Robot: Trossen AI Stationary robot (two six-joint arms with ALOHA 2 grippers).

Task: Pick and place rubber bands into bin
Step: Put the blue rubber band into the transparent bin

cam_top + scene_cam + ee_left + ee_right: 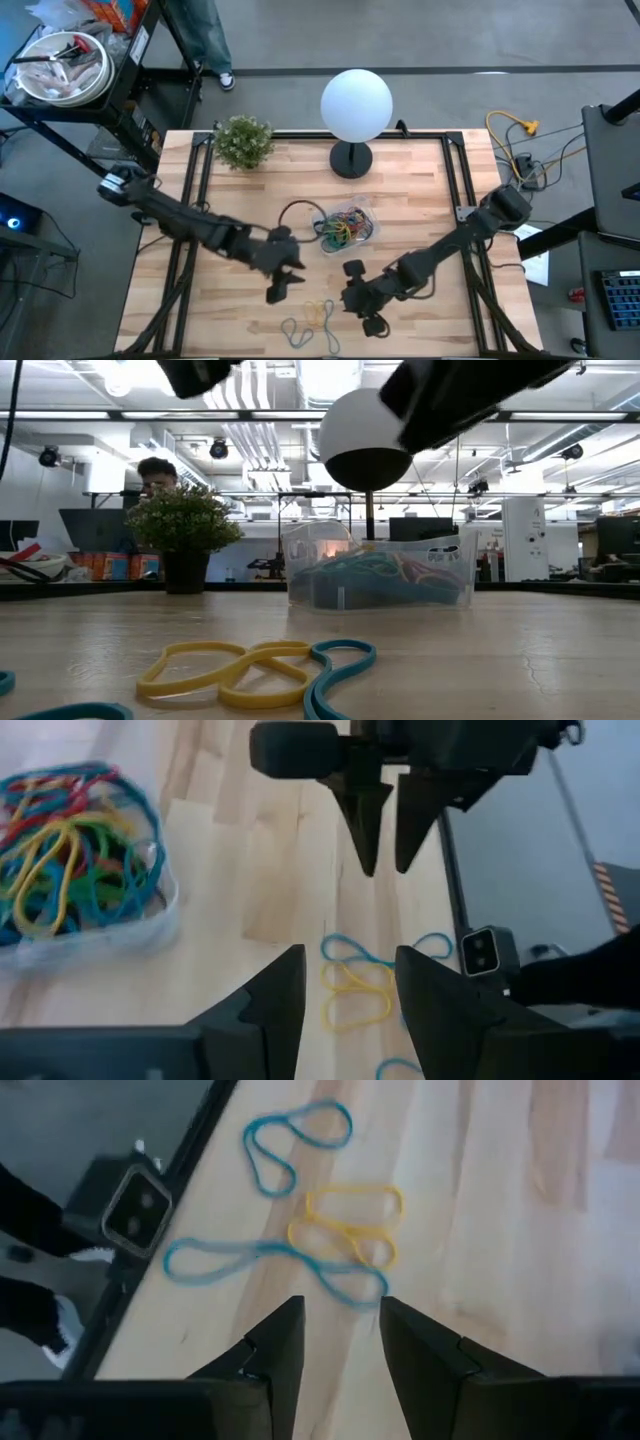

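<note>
The bin (347, 228) is a small clear tray in the middle of the table, holding a tangle of coloured rubber bands (62, 860). Loose yellow and blue bands (310, 322) lie flat near the table's near edge; the right wrist view shows the yellow band (345, 1225) between two blue bands (270, 1265). My left gripper (288, 280) hovers open to the near left of the bin, above the loose bands (355, 985). My right gripper (355, 300) hovers open to the bin's near side, facing the left gripper, above the same bands.
A white globe lamp (355, 105) on a black foot stands beyond the bin, and a small potted plant (243, 140) sits at the far left corner. A dark loop (297, 212) of my left arm's cable hangs above the table just left of the bin. A person stands beyond the table's far edge (155, 475).
</note>
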